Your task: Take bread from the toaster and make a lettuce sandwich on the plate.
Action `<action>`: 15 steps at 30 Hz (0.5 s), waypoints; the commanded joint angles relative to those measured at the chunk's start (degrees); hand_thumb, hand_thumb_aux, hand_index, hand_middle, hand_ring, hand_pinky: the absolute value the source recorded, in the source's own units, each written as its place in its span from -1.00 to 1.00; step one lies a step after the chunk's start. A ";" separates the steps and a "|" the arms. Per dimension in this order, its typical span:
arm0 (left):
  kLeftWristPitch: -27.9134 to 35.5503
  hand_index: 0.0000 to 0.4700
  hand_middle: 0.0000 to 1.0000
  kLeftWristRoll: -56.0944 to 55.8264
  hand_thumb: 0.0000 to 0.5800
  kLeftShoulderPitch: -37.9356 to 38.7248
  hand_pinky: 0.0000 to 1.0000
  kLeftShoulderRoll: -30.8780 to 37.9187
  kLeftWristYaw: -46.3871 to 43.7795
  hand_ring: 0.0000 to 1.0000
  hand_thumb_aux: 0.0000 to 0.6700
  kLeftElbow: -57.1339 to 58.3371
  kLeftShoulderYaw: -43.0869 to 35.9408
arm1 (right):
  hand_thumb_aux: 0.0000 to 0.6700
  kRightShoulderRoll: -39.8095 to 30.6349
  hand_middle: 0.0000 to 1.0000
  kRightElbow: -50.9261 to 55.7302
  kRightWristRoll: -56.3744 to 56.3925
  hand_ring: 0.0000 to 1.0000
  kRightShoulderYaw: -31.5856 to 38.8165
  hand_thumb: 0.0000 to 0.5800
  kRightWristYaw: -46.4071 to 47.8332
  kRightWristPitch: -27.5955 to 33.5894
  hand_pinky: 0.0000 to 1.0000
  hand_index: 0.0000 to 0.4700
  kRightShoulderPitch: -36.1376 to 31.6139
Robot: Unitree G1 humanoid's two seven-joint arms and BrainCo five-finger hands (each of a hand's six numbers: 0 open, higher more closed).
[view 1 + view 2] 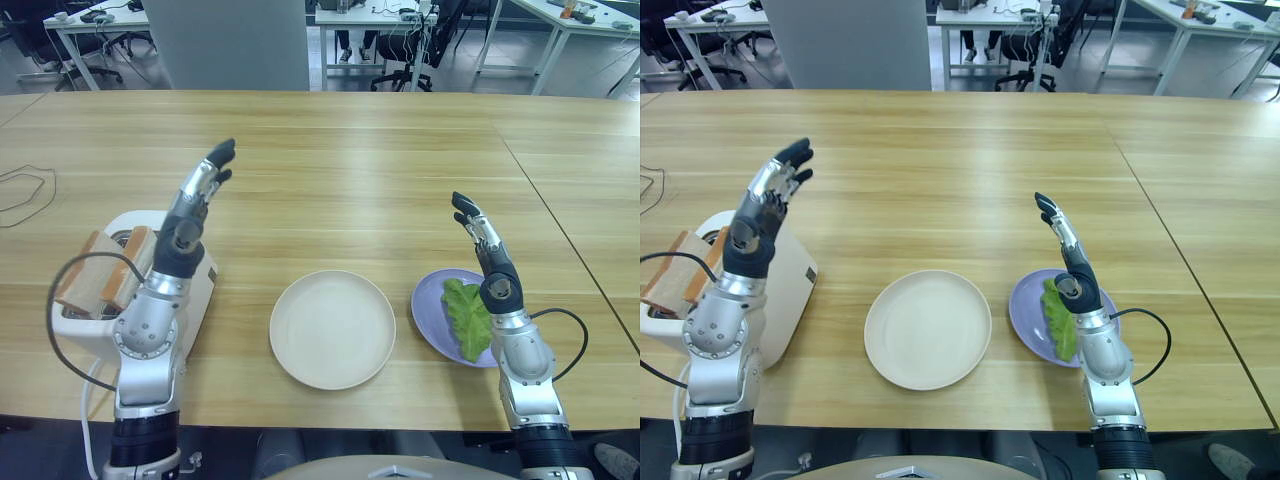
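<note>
Bread [85,272] stood untaken in the toaster [790,290] by the bench's near-left edge as the left hand [205,185] and right hand [478,232] hovered released, empty; gripping a slice looked next.

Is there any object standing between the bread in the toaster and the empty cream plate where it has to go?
Nothing visible does. The bread stands in the toaster, and only bare table lies between it and the cream plate. The left hand is raised open beside the toaster.
</note>
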 commanded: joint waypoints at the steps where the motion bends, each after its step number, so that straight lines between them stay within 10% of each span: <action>1: -0.73 -1.00 -1.00 0.53 -1.00 0.67 -1.00 -0.53 -0.40 -1.00 -1.00 1.22 -0.95 | -1.00 -0.29 -1.00 -0.59 0.92 -1.00 -0.33 -1.00 0.15 0.20 -1.00 -1.00 0.10; 15: 2.65 -1.00 -1.00 9.59 -1.00 -2.08 -1.00 3.16 6.82 -1.00 -1.00 -8.00 8.58 | -1.00 -0.57 -1.00 -1.08 1.25 -1.00 -0.45 -1.00 0.17 0.41 -1.00 -1.00 0.03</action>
